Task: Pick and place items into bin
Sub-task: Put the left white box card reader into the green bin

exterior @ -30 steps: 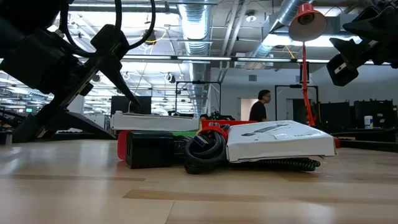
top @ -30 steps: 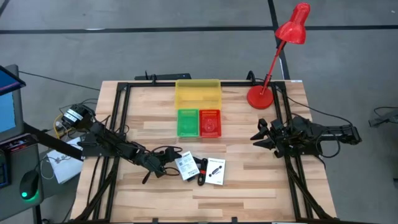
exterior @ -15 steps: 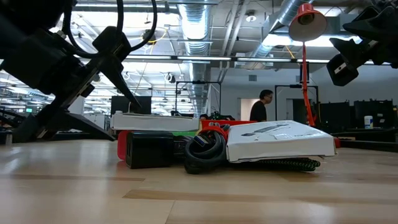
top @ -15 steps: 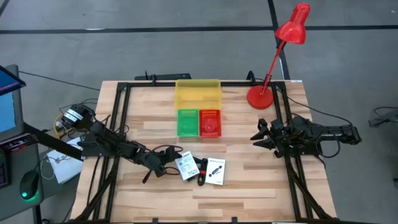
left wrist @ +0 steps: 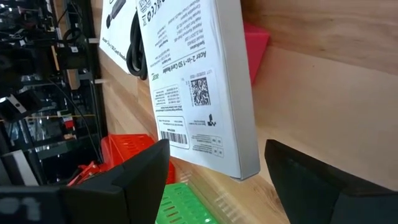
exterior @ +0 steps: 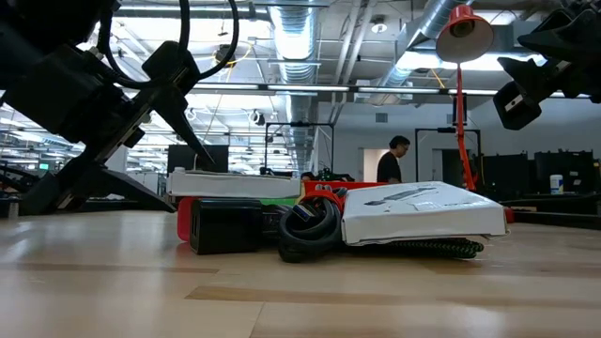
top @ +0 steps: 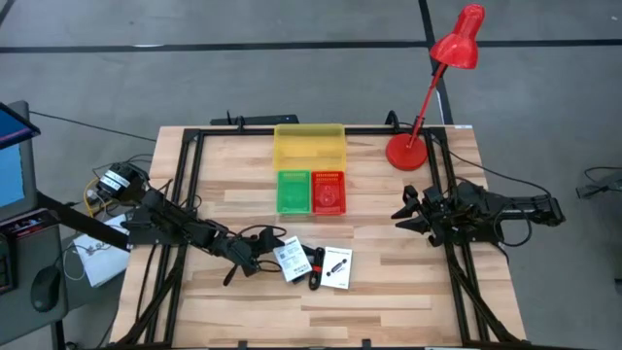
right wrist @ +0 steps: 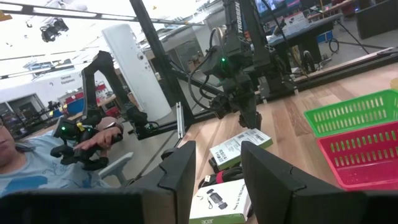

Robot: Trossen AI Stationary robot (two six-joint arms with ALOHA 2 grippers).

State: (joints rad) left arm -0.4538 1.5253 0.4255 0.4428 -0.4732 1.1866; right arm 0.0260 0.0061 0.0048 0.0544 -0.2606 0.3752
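The left gripper (top: 264, 255) is seen lowered to the table beside a white printed box (top: 290, 261), its fingers (left wrist: 134, 177) spread wide and nothing held between them; in the left wrist view the box's end is framed squarely in the gap, an alignment that appears meant for a grasp along the box's narrow edge. Just beyond that box, on the side away from the gripper, a coiled black cable (top: 315, 269) and a second white packet (top: 335, 267) are clustered together, touching or nearly so, with a small red block (left wrist: 256, 46) tucked under the first box. Ahead of the gripper and off to one side, the bins are set together: a yellow bin (top: 309, 146), with a green bin (top: 293, 192) and a red bin (top: 328, 192) beside it, none yet seen to hold the items. The right gripper (top: 406, 211) is held above the table well apart from the cluster, its fingers (right wrist: 180, 174) parted and empty, apparently waiting.
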